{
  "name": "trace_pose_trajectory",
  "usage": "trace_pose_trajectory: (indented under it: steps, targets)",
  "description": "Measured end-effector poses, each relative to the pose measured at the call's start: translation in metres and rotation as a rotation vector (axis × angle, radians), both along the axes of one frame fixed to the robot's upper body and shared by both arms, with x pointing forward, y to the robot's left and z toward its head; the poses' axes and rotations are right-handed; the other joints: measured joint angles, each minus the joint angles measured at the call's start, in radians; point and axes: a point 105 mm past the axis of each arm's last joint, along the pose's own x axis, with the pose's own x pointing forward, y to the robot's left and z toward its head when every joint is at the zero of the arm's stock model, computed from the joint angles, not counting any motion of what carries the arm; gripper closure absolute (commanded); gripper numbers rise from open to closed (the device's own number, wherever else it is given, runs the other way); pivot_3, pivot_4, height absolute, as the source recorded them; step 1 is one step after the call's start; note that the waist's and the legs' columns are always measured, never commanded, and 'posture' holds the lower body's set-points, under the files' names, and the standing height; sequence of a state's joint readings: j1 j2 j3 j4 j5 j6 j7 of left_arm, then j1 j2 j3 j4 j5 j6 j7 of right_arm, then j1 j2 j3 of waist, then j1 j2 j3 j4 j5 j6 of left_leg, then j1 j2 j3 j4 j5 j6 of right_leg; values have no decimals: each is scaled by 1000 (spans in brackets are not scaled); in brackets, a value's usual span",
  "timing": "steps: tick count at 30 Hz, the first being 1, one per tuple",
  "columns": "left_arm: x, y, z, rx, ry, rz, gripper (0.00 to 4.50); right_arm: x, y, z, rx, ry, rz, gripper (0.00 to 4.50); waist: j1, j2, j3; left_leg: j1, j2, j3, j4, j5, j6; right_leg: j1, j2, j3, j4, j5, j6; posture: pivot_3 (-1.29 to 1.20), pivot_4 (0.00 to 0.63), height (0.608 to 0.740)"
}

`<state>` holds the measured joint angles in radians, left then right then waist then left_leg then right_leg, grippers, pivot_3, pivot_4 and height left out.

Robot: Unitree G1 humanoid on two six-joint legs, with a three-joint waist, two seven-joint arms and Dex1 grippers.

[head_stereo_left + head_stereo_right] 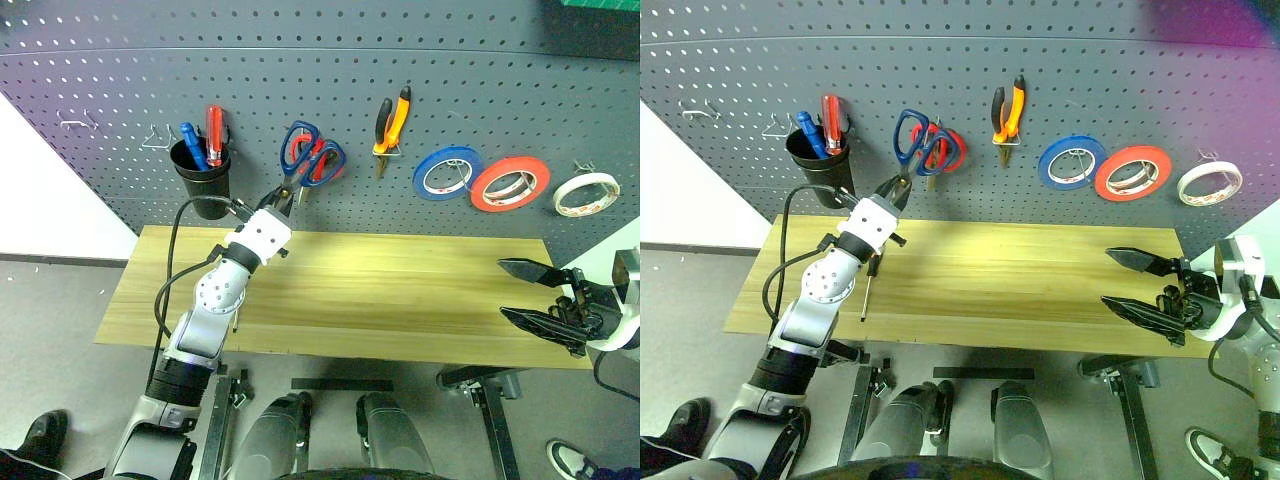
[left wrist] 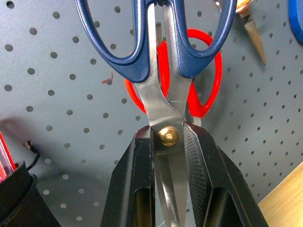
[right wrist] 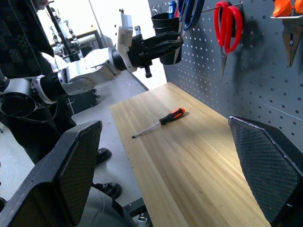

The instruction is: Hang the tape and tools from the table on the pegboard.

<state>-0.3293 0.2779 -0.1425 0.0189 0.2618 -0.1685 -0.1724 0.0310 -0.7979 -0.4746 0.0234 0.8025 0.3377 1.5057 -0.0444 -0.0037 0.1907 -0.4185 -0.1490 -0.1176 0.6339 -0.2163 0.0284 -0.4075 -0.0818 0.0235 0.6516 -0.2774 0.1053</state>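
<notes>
**Scissors clamped at the pivot, raised to the pegboard**

Left gripper (image 2: 171,156) closed on the blue-handled scissors (image 2: 161,56), fingers pinching the blades on either side of the brass pivot screw, loops pointing away from the wrist toward the pegboard (image 1: 120,90). Directly behind those loops, in the left wrist view, red-looped scissors (image 2: 203,80) hanging on the board. Seen from the head: blue loops overlapping the red pair, black cup (image 1: 203,175) of screwdrivers off to the tool's left, orange-and-black pliers (image 1: 392,122) hung to its right, then blue roll (image 1: 447,172), red-orange roll (image 1: 510,183) and whitish tape (image 1: 586,194) farther right, all on hooks. Right gripper (image 1: 540,292) spread wide and empty, held over the right end of the table (image 1: 400,300), well apart from the scissors. Revealed plainly by the right wrist view: slim screwdriver (image 3: 160,122) with orange-and-black handle lying flat on the wood, below and near the left gripper; in the right eye view, just beside the left forearm.
</notes>
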Motion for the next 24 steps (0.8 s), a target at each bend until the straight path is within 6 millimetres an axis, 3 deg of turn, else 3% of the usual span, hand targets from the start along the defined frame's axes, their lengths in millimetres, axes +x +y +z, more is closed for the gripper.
trace_pose_trajectory:
  steps: [9, 22, 23, 24]
  targets:
    - [-3, -8, -7, -19, 41, -50, 3977, 0, 0, 0, -1, 0, -3, 0, 0, 0, 0, 1, 0, 0, 0, 0, 0, 0, 0, 0, 1, 0, 0, -199, 154, 740]
    - [29, -19, -23, -87, 159, -63, 3977, 2, 1, -2, -1, 6, -8, 0, 0, 0, 0, 1, 0, 1, 1, 0, 0, 2, 0, 0, 1, 0, 0, -208, 157, 740]
    - [34, -19, -25, -96, 177, -62, 3268, 2, 1, -2, -1, 6, -8, 0, -1, 0, 0, 1, 0, 1, 1, 0, 0, 2, 0, 0, 1, 0, 0, -209, 157, 740]
    - [38, -18, -25, -102, 186, -58, 3033, 2, 2, -2, -1, 6, -8, 0, -1, 0, 0, 1, 0, 1, 1, 0, 0, 2, 0, 0, 1, 0, 0, -209, 157, 740]
